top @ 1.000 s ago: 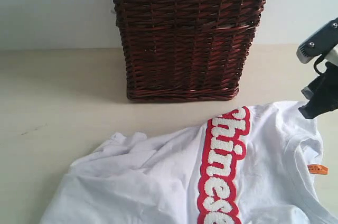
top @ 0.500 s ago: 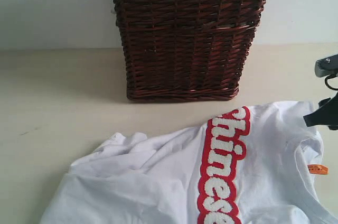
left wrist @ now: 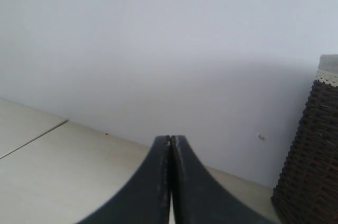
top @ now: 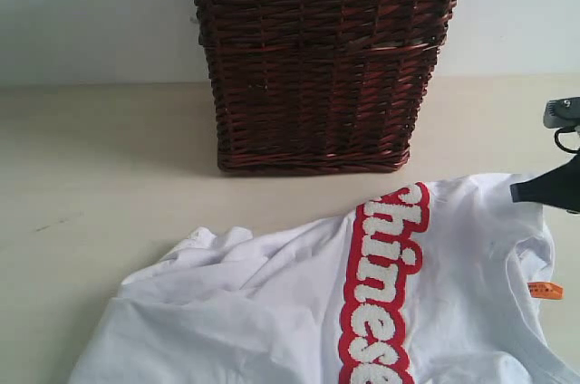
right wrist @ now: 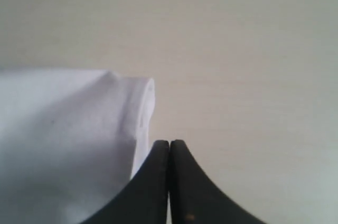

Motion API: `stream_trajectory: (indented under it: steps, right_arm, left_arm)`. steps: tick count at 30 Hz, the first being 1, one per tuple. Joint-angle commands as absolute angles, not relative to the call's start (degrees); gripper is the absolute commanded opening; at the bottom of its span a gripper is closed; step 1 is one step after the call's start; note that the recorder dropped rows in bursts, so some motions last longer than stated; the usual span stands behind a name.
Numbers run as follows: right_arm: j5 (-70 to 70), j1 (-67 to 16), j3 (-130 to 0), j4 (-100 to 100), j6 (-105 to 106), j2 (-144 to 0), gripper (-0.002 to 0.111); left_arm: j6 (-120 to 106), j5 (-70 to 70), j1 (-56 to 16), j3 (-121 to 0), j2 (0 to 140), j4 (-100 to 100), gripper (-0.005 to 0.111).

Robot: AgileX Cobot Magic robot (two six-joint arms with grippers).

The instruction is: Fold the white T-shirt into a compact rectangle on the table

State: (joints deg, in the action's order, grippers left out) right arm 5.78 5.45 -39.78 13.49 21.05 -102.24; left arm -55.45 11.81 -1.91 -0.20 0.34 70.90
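The white T-shirt (top: 272,312) lies rumpled on the table (top: 109,158), its red-outlined letters (top: 385,284) facing up and an orange neck tag (top: 545,290) near the right edge. My right gripper (top: 518,192) hovers at the shirt's far right corner. Its jaws are shut, and in the right wrist view (right wrist: 169,142) no cloth shows between them. A hemmed shirt edge (right wrist: 63,129) lies just beside its tip. In the left wrist view my left gripper (left wrist: 170,138) is shut and empty over bare table, facing the wall; the exterior view does not show it.
A tall dark brown wicker basket (top: 317,67) with a lace-trimmed rim stands at the back middle of the table, just behind the shirt. It also shows at the side of the left wrist view as a basket wall (left wrist: 311,166). A pale wall runs behind the table.
My right gripper dropped lower toward the right edge of the view and closed its jaws. The shirt lies as before. The left gripper stayed shut.
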Motion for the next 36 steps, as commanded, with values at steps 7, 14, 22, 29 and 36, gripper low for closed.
stream_trajectory:
  steps: [7,14,22,29,36]
  right_arm:
    - [1.4,4.6,-40.0,12.0,19.8,-97.1,0.0]
    - [-21.8,-1.4,-39.7,13.8,34.2,-83.1,0.0]
    - [-30.7,-3.0,-32.2,32.5,75.9,-75.1,0.0]
    - [-22.3,-3.0,-28.4,36.1,71.8,-79.6,0.025]
    - [-2.1,-3.0,-28.4,36.1,50.7,-81.4,0.051]
  left_arm:
    - [-55.6,11.7,-1.8,0.0,0.0,70.7,0.0]
    - [-55.6,11.7,-1.8,0.0,0.0,70.7,0.0]
    - [-55.6,11.7,-1.8,0.0,0.0,70.7,0.0]
    - [-55.6,11.7,-1.8,0.0,0.0,70.7,0.0]
    - [-55.6,11.7,-1.8,0.0,0.0,70.7,0.0]
